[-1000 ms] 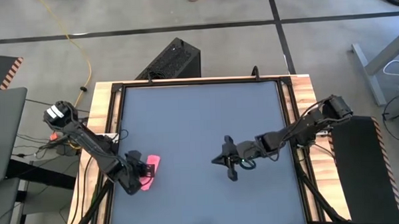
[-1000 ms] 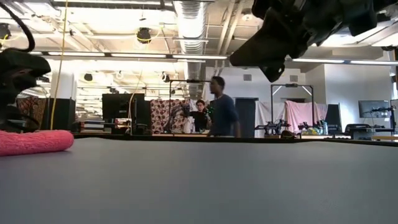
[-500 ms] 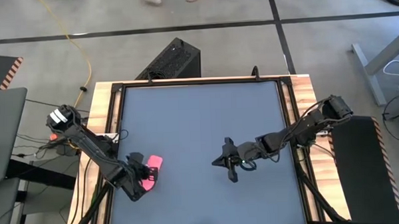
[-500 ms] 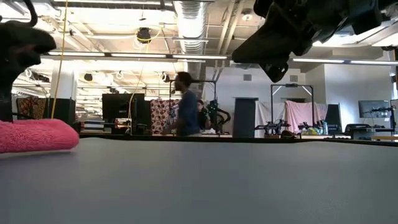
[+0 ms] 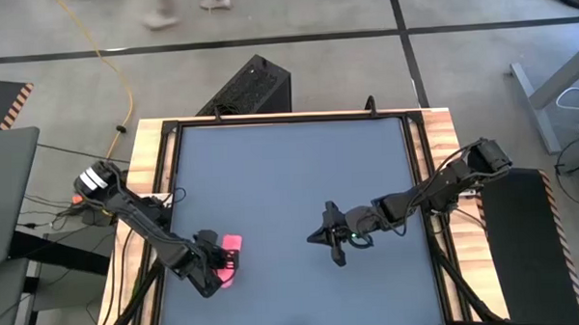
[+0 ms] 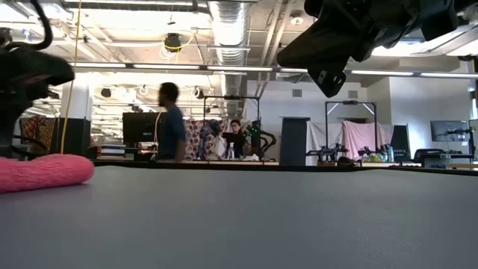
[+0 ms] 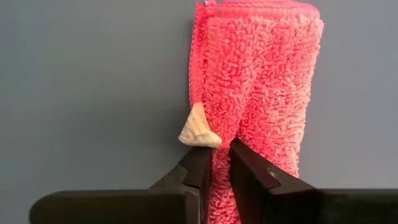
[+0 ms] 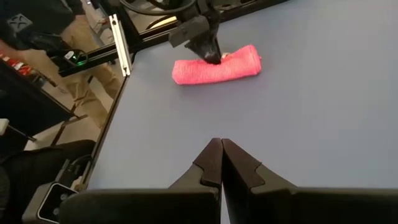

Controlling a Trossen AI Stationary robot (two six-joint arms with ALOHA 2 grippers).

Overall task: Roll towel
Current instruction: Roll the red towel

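Note:
The towel is a pink-red roll lying on the dark table near its left near corner; it also shows in the low view and the right wrist view. My left gripper is shut on it beside a small white tag, at about the middle of the roll's length; the gripper also shows in the high view. My right gripper is shut and empty, held above the table's middle right. My left gripper pinches the towel's outer edge between its two fingers, right beside the white tag. The fingers slant down from above and from the table's left and lie across the roll. The roll lies on the table.
A black box stands on the floor beyond the table's far edge. A laptop sits left of the table. A person walks in the room behind. Bare table surface lies between the two grippers.
My left gripper has gone toward the table's near edge and a little to the right, keeping its hold. The rolled towel has slid along the table with it and turned slightly. My right arm has kept still.

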